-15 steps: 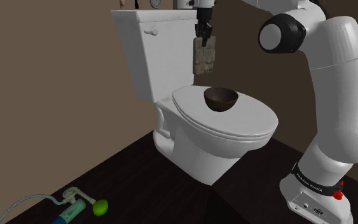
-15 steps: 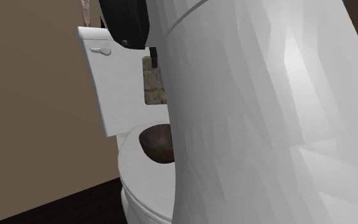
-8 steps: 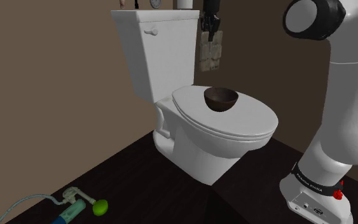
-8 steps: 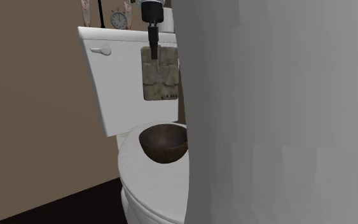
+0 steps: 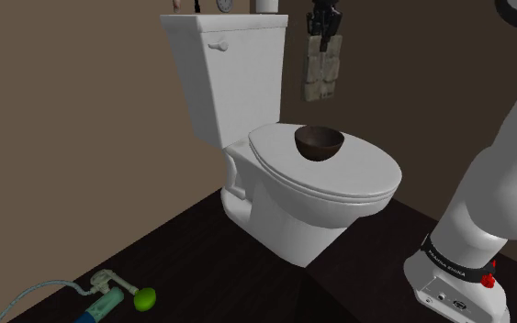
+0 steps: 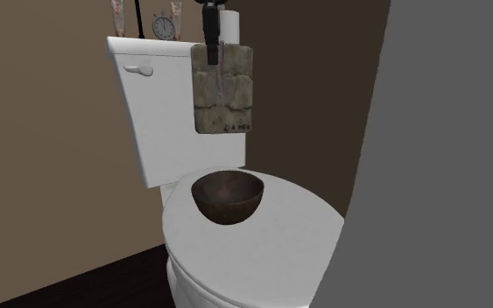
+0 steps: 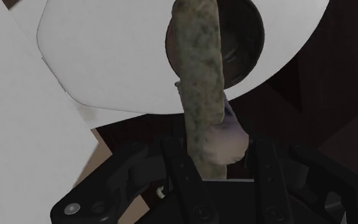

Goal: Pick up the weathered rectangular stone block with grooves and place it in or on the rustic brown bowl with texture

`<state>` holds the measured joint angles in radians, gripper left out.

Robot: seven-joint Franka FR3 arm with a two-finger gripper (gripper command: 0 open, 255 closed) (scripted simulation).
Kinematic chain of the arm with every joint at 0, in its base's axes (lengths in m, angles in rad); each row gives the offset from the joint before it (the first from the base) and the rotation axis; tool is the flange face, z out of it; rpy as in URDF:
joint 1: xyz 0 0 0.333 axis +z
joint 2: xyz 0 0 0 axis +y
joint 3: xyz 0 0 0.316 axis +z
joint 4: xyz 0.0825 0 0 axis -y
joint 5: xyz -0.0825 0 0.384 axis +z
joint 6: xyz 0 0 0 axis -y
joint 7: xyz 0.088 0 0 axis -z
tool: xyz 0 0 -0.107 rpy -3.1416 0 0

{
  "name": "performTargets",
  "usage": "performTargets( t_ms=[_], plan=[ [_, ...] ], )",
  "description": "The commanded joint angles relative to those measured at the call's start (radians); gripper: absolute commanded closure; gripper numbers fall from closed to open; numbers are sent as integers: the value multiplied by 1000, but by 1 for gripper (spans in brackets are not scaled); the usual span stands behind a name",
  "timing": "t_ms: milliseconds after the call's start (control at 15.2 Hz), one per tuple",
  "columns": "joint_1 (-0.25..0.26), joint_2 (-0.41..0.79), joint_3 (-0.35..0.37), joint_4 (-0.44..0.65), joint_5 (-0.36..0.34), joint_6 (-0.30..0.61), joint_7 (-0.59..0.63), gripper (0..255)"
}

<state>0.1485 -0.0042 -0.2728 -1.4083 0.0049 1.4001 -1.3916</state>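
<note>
- Block now hangs in line over the bowl. 1 s ago it sat further to the shoulder view's left, in front of the tank, and it has since slid right and a touch higher.
- Second ext. view agrees: the arm, which blocked most of that pic 1 s ago, has swung off to its right edge, leaving block above bowl in plain sight, well apart vertically.
- Bowl hasn't budged. It sits upright on the shut toilet lid, empty.
- Meaning for the task: carry looks about done, and what's left is prob. a straight descent, then release — block is a tall slab vs. a small bowl, so it'll likely rest propped on the rim, not flat inside.
- Tool points straight down from the shoulder view's top edge, fingers narrow and clamped on the slab's upper end. Block dangles vertical below; in the wrist view it's edge-on between the fingers, its far end over the bowl.
- Arm rises from the stand at the shoulder view's lower right — upper links run out past the top right corner.
</note>
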Motion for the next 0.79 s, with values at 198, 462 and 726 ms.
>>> performTargets(
  t_ms=[198, 462, 726],
  plan=[
    [16, -139, 23, -142, -35, 8, 35, 255],
    [16, -164, 25, -225, -41, 68, 40, 255],
    [16, -183, 26, -302, -45, 125, 44, 255]
  ],
)
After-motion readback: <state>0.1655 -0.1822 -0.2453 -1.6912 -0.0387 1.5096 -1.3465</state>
